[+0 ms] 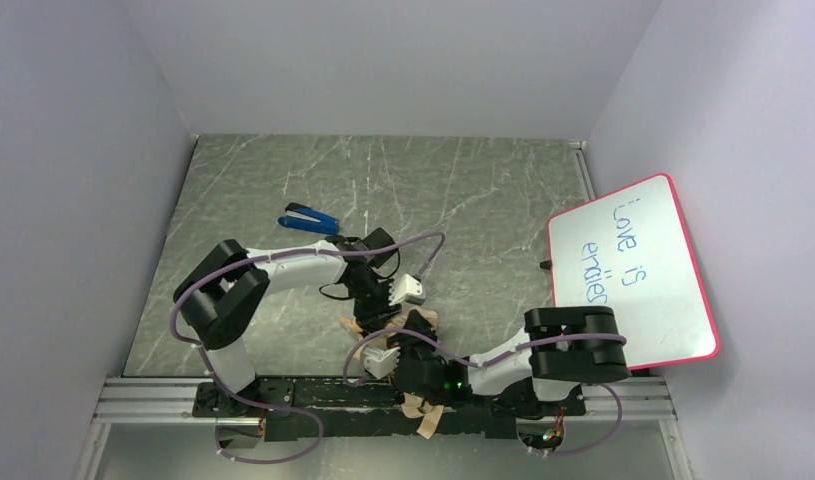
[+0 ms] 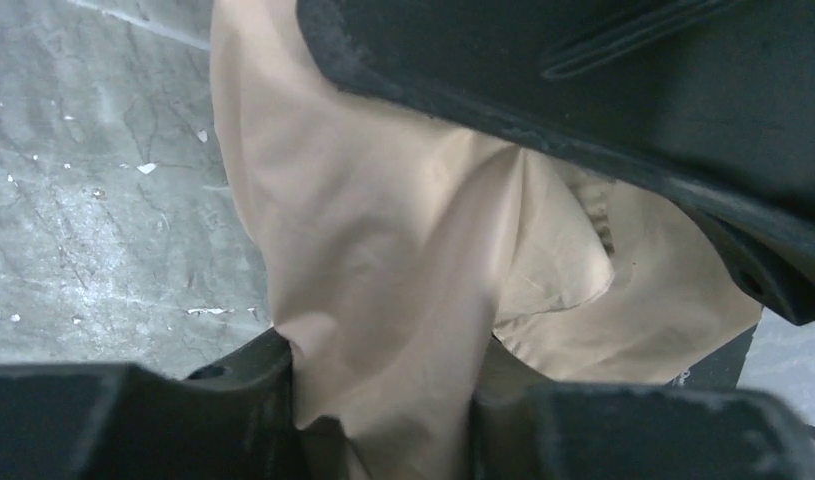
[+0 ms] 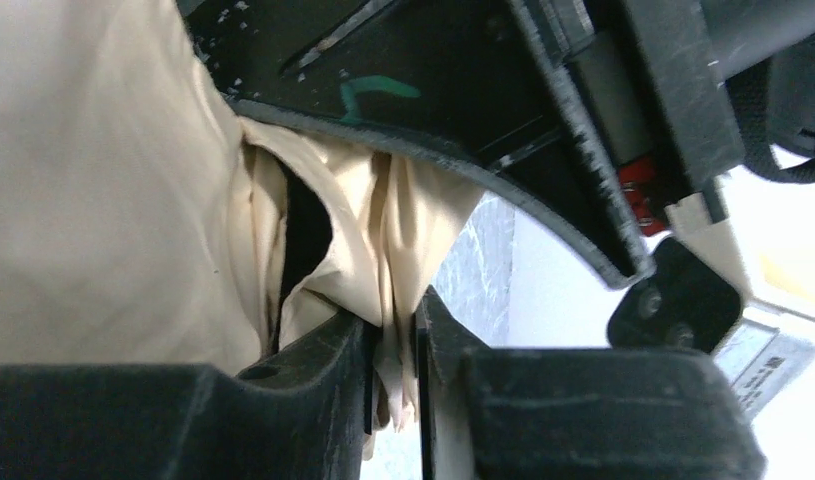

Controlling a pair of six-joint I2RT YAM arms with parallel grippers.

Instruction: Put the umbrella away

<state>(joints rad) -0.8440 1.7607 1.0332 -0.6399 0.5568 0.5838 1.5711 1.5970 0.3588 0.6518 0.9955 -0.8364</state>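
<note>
Because both arms have converged on one small bundle, the margin for error is thin. The umbrella (image 2: 383,250) lies by the middle of the counter's near edge, mostly hidden under the two wrists in the overhead view, with a tan part of it reaching out over the mounting rail there. The left tool (image 2: 413,260) has its jaws pressed onto a bunched fold of the cream canopy, cloth touching both fingers. The right tool (image 3: 403,260) is pinching another fold, a strip of fabric drawn down through the narrow gap at its lower finger and the black lining showing just beside it. Neither wrist view shows the shaft or handle inside a grip, so both holds seem to be on loose cloth alone. That is the main risk: a pull could slide the fabric out, or drag the canopy open instead of gathering it. If the arms draw apart, the cloth between them could strain. The wrists are nearly touching, so a careless turn might knock them together, or nudge the umbrella off the near edge.
</note>
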